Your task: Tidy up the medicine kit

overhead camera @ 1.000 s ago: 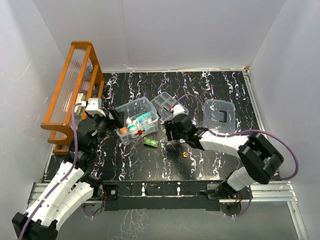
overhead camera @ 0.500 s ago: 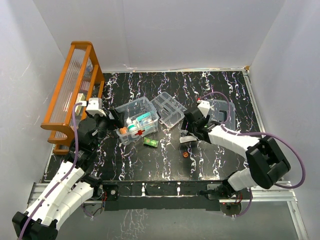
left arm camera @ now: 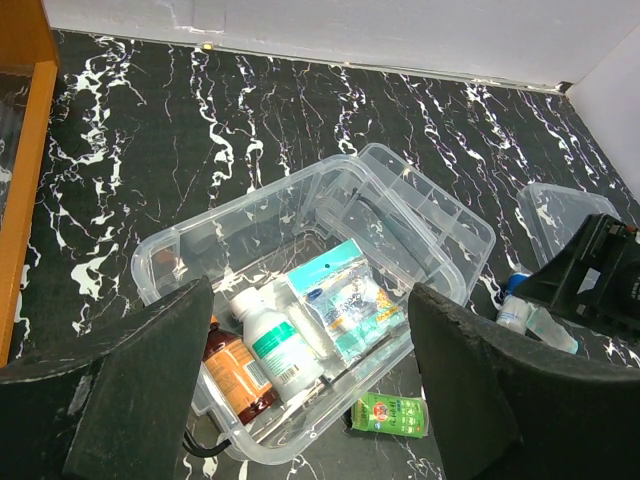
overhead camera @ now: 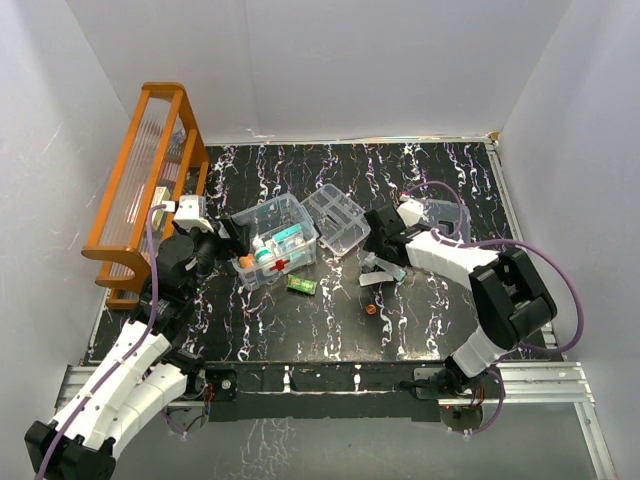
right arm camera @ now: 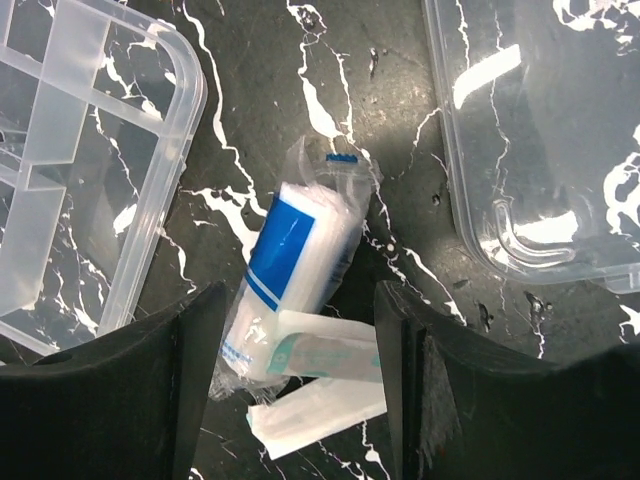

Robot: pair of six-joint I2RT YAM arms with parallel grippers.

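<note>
The medicine kit's clear box, marked with a red cross, holds a brown bottle, a white bottle and a teal sachet. Its divided tray leans against the box's right end. The clear lid lies further right. My left gripper hangs open above the box's near-left end. My right gripper is open just above the table, its fingers either side of a blue-and-white wrapped bandage roll and two flat plaster strips, gripping none of them.
A green packet lies on the black marbled table in front of the box. A small orange object sits nearer the front. The orange slatted rack stands along the left wall. White walls close in the table.
My right arm has swung right, away from the front of the tray, and now hovers over the bandage roll and strips between tray and lid. The left arm has stayed put.
</note>
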